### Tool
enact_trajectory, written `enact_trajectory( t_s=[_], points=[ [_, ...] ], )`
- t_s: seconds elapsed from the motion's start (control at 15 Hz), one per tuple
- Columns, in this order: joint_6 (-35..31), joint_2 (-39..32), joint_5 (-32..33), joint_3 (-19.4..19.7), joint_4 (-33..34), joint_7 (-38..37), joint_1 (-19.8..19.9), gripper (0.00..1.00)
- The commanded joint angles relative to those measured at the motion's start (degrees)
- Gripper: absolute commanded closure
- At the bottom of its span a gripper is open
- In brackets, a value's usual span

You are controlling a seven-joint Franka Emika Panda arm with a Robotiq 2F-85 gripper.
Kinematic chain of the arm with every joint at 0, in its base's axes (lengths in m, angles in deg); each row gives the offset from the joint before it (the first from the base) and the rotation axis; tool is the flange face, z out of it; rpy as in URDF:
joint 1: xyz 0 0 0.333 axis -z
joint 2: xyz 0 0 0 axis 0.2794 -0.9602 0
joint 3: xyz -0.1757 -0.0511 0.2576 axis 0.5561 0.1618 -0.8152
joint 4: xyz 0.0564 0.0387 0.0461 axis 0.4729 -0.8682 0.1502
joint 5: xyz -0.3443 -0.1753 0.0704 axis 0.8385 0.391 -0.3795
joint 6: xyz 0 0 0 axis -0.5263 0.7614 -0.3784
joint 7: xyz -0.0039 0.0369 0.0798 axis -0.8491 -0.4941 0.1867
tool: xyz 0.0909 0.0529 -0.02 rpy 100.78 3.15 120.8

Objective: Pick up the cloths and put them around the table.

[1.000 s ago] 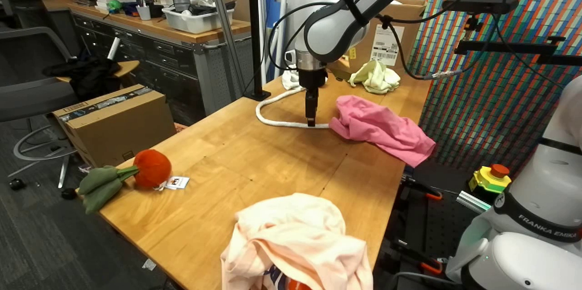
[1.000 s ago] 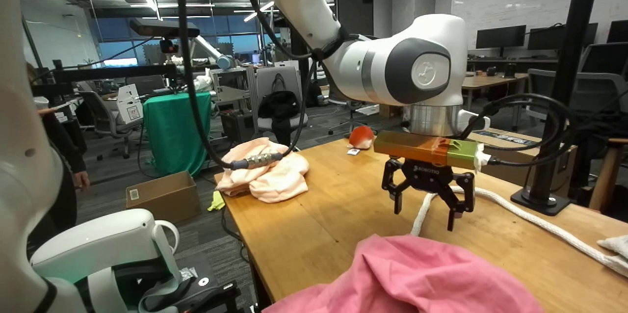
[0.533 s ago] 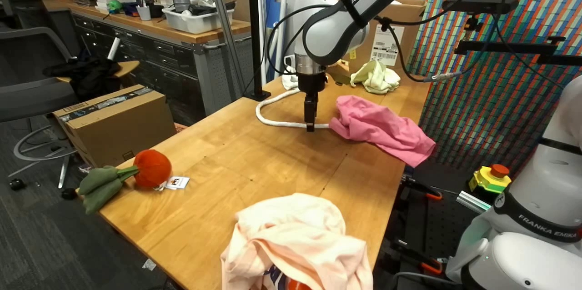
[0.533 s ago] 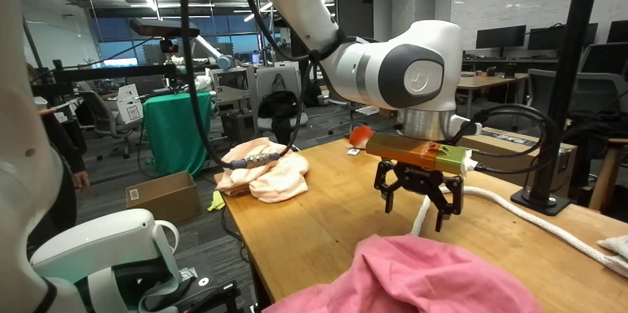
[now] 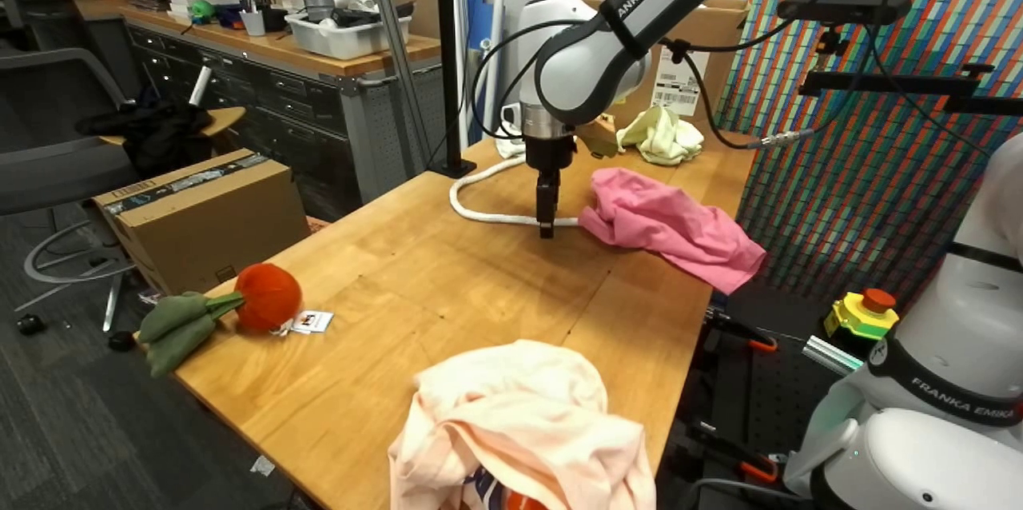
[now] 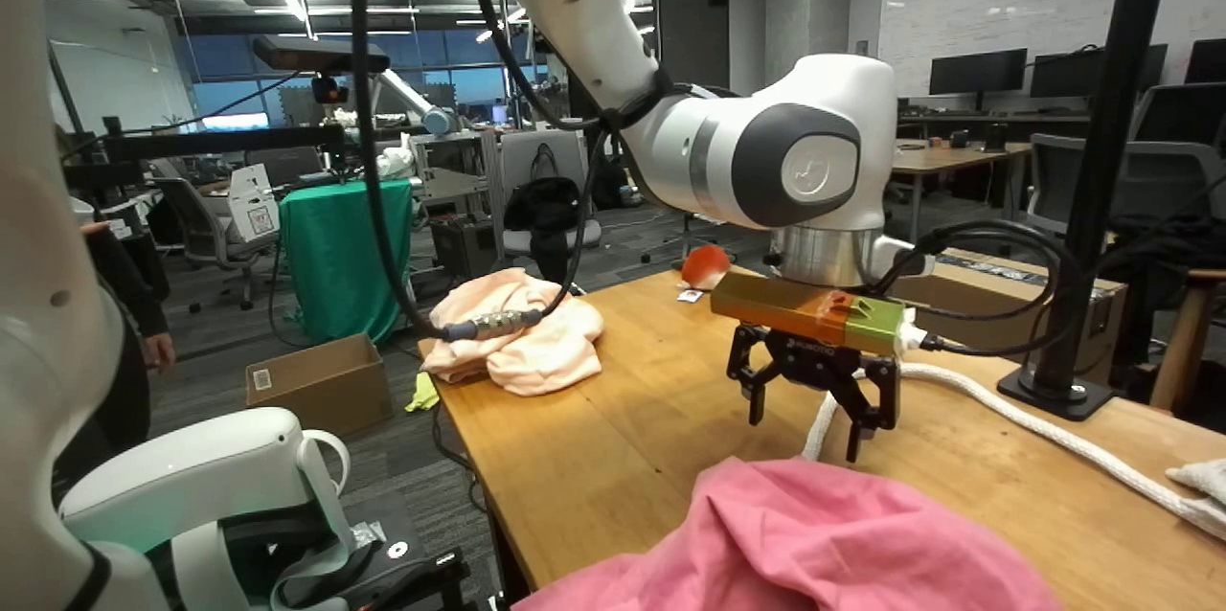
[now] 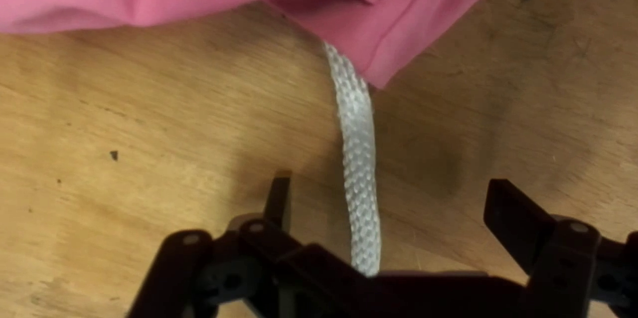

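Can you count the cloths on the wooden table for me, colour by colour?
Pink cloth: 1
Peach cloth: 1
Pale yellow-green cloth: 1
Whitish cloth, only partly showing: 1
Total: 4 that I can see

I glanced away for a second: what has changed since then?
The gripper has come down nearer the table, shifting slightly left in an exterior view. Its jaws are open; nothing was grasped or released. The pink cloth, peach cloth and rope stayed put.
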Motion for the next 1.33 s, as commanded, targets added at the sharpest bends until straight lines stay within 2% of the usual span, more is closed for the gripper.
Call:
enact_trajectory(
  t_s=[0.0,0.33,0.4,0.47,1.07,1.27],
  points=[
    [-2.62,-0.65,-0.57,-0.39,-0.18,1.93,1.05,0.00],
    [-3.57,-1.36,-0.60,-0.34,-0.11,2.46,1.90,0.00],
    [-3.64,-1.43,-0.53,-0.32,-0.04,2.46,1.98,0.25],
    [-3.65,-1.38,-0.65,-0.34,-0.06,2.68,2.11,0.26],
    [-4.00,-0.59,-1.62,-0.31,0.12,4.17,2.89,0.93],
    [-4.08,-0.33,-1.20,-0.27,0.12,3.84,3.00,0.96]
  ],
)
